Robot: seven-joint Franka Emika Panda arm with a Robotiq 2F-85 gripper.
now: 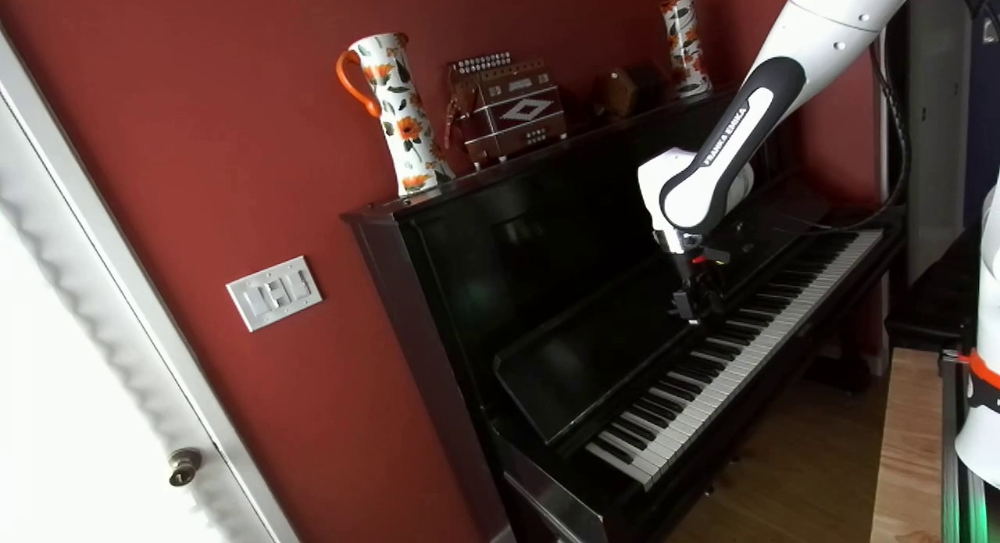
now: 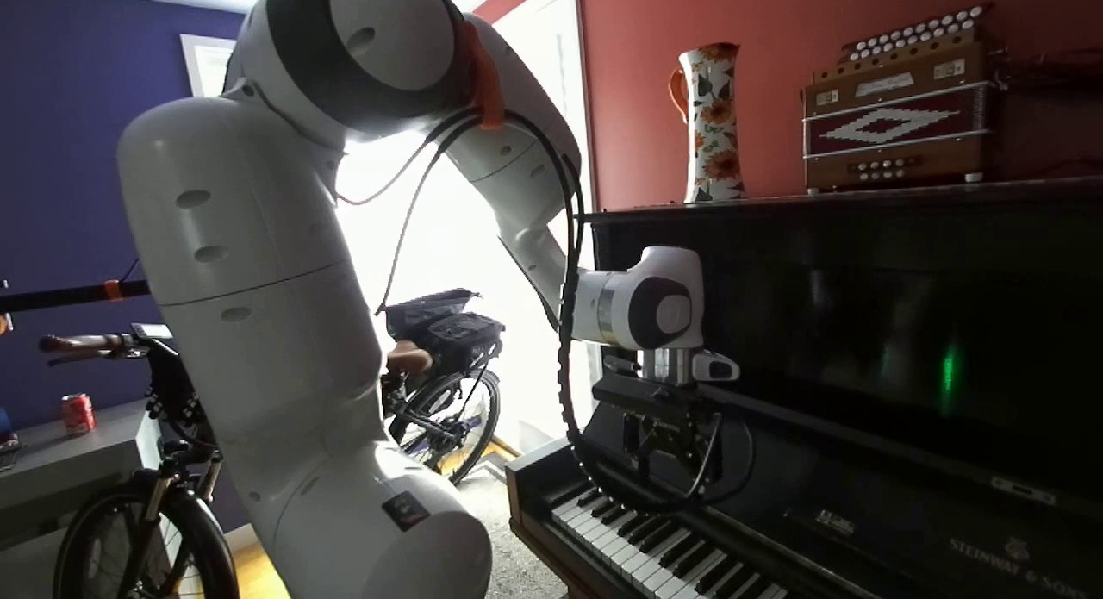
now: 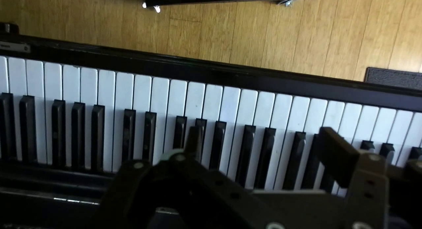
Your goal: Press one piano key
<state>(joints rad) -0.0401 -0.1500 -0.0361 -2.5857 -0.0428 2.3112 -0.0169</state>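
A black upright piano (image 1: 539,238) with a row of white and black keys (image 1: 695,402) stands against the red wall. The keys also show in an exterior view (image 2: 629,552) and run across the wrist view (image 3: 178,97). My gripper (image 1: 699,305) hangs pointing down near the keyboard's back edge, in front of the fallboard. In an exterior view the gripper (image 2: 672,452) is dark against the piano. In the wrist view the gripper's (image 3: 265,143) two fingers are wide apart with nothing between them, over the black keys. No key looks pressed; contact with the keys cannot be seen.
A floral pitcher (image 1: 406,121), an accordion (image 1: 516,109) and a tall floral vase (image 1: 685,47) stand on the piano top. The fallboard (image 1: 578,371) rises behind the keys. A cable (image 2: 564,349) loops beside the gripper. A bicycle (image 2: 457,418) stands beyond the arm.
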